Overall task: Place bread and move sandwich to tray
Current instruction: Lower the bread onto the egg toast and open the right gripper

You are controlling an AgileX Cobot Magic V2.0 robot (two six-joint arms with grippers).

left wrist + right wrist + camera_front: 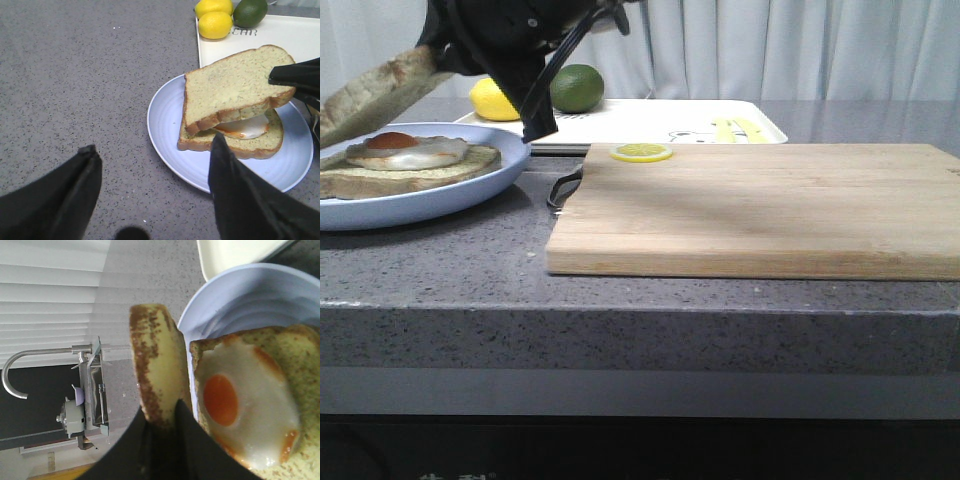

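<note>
The bread [232, 82] hangs tilted over the sandwich [235, 137], one edge low against the fried egg [245, 405] and the opposite edge raised — pinched at that raised end by the right gripper [167, 427], whose dark fingers are clenched on the crust. In the front view the slice [375, 95] slants up from the far left toward the black arm above the plate. The sandwich, a brown-crusted slice bearing the white egg with its orange yolk, lies in the middle of the light-blue plate [165, 125], which rests on the speckled grey counter [75, 75]. Just behind the plate sits the white tray [650, 115], flat on the counter with its cartoon print and yellow marks showing; a lemon [492, 100] and a lime [577, 87] rest at its far-left corner, and the left wrist view shows a second lemon [212, 6] beside them. The left gripper [152, 165] hovers over bare counter beside the plate, its fingers spread wide and grasping nothing — one fingertip overlaps the plate's rim in that view. To the right of the plate lies the wooden cutting board [770, 210], with a thin lemon slice [641, 152] on its far-left corner.
</note>
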